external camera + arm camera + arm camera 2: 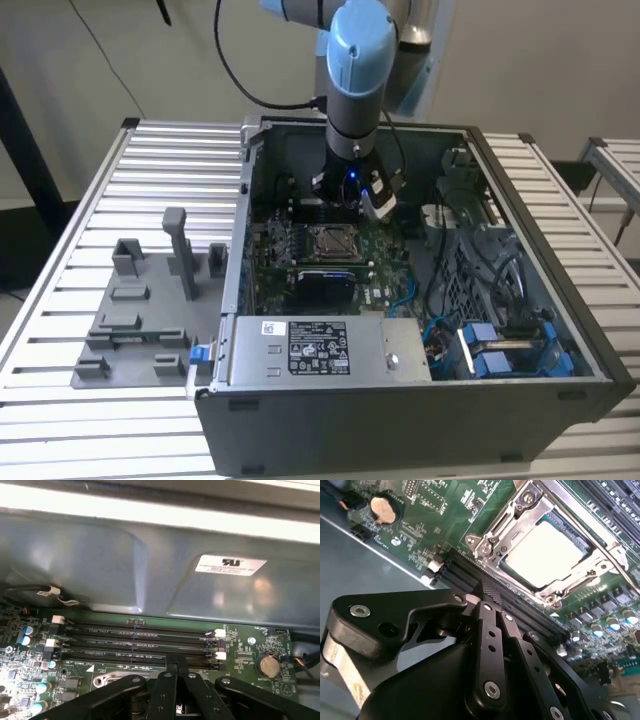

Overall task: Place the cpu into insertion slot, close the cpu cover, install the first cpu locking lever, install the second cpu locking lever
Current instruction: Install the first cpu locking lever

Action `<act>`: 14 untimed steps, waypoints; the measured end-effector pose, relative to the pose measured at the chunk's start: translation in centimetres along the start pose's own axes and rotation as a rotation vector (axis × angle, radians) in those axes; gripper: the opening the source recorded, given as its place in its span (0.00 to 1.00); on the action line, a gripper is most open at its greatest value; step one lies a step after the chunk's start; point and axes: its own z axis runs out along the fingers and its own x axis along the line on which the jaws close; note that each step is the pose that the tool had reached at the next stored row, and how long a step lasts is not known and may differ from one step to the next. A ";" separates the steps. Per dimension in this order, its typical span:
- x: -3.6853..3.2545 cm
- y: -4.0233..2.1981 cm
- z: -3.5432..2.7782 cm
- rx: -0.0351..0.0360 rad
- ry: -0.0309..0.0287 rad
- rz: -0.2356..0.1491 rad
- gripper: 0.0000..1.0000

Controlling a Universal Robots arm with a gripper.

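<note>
In the second wrist view the cpu (pixel 545 550) is washed white by overhead glare. A bright band is mirrored on the case wall (pixel 100 560) in the first wrist view — the exterior view is lit evenly, with soft shadows.

cpu (pixel 545 550): silvery, lying seated in the insertion slot (pixel 481 544), just beyond the claw (pixel 489 591)
cpu cover (pixel 572 586): lying closed, framing it

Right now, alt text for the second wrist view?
Silvery-tan square cpu sits in the silver-rimmed insertion slot on a green circuit board, the thin silver cpu cover frame down around it. The black end effector, closed and empty, is in the foreground.
</note>
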 end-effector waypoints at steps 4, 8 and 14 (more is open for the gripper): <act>-0.03 0.10 -0.24 -0.0001 -0.0004 0.001 0.11; -0.05 0.17 -0.41 0.0076 0.0042 0.003 0.11; -0.10 0.23 -0.95 0.0293 0.0189 0.011 0.11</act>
